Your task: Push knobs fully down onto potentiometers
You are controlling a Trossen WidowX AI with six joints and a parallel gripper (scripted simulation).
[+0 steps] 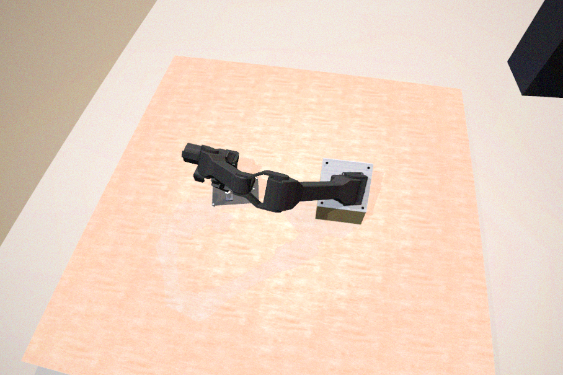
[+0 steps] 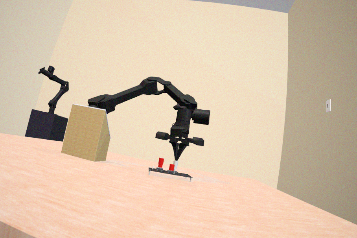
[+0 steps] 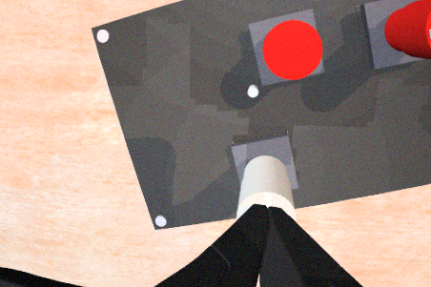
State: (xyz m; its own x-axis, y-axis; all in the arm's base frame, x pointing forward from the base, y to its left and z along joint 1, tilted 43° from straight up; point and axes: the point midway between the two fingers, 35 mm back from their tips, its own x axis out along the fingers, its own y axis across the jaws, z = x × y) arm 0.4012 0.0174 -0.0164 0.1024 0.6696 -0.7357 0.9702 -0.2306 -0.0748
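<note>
The dark grey circuit board (image 3: 177,119) (image 2: 181,174) (image 1: 221,200) stands on short legs on the table. My gripper (image 3: 264,218) (image 2: 175,159) is shut, pointing straight down, with its closed fingertips touching the top of a white knob (image 3: 266,183) (image 2: 175,163) at the board's near edge. A red knob (image 3: 293,49) (image 2: 171,167) sits low on its grey potentiometer beside it. Another red knob (image 3: 412,28) (image 2: 161,161) stands taller, at the right edge of the wrist view. In the overhead view the arm hides the gripper and the knobs.
The arm's tan pedestal block (image 2: 86,132) (image 1: 338,215) stands behind the board. A dark box (image 2: 46,125) (image 1: 539,56) carrying a second small arm (image 2: 56,91) is off the mat, far away. The orange mat (image 1: 318,293) covers the table around the board.
</note>
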